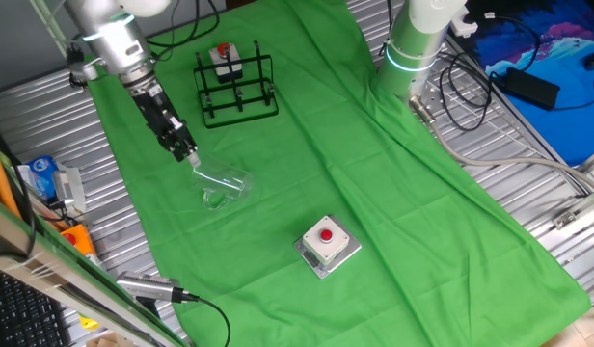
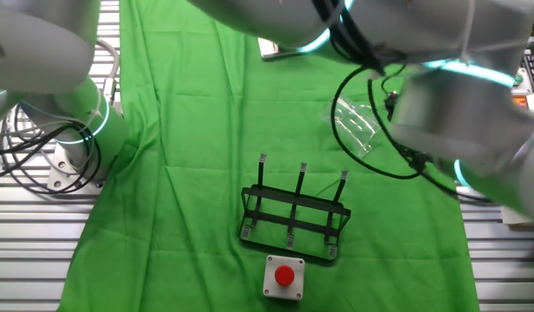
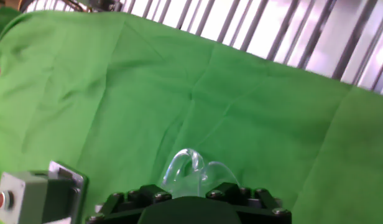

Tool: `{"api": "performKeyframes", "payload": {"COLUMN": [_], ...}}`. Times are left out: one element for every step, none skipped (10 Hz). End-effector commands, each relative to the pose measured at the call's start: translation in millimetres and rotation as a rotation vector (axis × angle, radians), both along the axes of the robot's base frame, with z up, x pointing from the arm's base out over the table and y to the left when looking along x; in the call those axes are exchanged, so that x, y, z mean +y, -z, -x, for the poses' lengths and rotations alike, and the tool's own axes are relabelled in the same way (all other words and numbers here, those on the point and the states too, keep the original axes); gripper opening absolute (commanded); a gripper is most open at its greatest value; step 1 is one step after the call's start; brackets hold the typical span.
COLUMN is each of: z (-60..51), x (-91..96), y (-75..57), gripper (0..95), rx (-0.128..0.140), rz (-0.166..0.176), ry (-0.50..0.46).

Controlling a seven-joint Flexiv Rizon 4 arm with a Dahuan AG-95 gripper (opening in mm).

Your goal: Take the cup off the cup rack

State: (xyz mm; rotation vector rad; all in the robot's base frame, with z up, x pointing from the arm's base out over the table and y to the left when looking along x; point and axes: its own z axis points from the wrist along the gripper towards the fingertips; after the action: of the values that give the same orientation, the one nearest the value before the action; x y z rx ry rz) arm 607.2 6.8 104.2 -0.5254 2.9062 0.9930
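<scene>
The gripper [image 3: 190, 198] pinches the cup [image 1: 223, 185] by its rim (smooth, brittle, light glass, likely slippery), hanging tilted over the green cloth [image 1: 393, 193], well clear of the cup rack [image 1: 237, 89].

A wrinkled green cloth [image 1: 374, 183] drapes a table of ribbed metal slats [image 1: 46, 116], whose bare silver ribs show at 9 o'clock and again at 3 o'clock in one fixed view. Black cables [image 1: 471, 82] loop across the slats at 2 o'clock, beside a blue patterned sheet [image 1: 557, 58] bearing a black power brick [image 1: 528, 85]. At 9 o'clock lies a blue-and-white packet [image 1: 41, 178]; an orange item [image 1: 75, 239] sits below it. Even light falls on the cloth, and the slats gleam brightly in the hand view.
</scene>
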Motion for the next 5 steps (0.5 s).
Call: {"api": "performKeyframes", "payload": {"z": [1.7,1.8,1.6,1.4,1.3], "x": [4.4,5.0,4.9,4.5,3.9], "y": [7.9,11.4,15.3,19.1,23.4], "gripper": [57.0,57.0,57.0,57.0,57.0], "rx": [-0.009,-0.006,-0.003,-0.007,-0.007], "rz": [-0.052,-0.080,-0.095,-0.092,-0.090], "ry": [0.047,0.077,0.097,0.103,0.116]}}
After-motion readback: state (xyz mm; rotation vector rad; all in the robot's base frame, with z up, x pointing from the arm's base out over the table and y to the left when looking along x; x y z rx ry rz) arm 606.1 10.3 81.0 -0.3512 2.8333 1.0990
